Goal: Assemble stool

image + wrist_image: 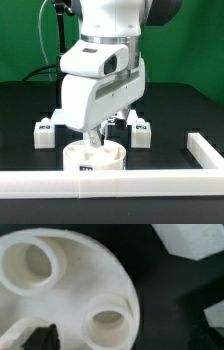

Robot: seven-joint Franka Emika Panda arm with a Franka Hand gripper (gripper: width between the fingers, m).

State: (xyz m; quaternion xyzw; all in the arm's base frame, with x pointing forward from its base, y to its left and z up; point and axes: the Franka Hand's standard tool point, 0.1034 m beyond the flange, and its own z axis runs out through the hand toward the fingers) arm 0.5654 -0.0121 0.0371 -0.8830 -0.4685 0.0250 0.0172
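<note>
The arm's white two-finger gripper (96,142) hung with its fingertips down astride the rim of the white plastic round seat (95,157). The jaws were spread. The arm's bulky body hid only part of them in the exterior view, and the wrist view showed a dark blurred shape on each side of the disc's edge.

The seat lay flat on the black table (25,100). In the exterior view the long white L-shaped rail (150,182) ran just beside it at six o'clock. One small blocky white leg (43,133) stood at ten o'clock from the seat and another tagged leg (140,130) at two o'clock, both apart from it.

In the wrist view the seat (75,286) looked smooth and matte. It carried two round sockets (35,262) (108,321), both open hollows with white walls.
</note>
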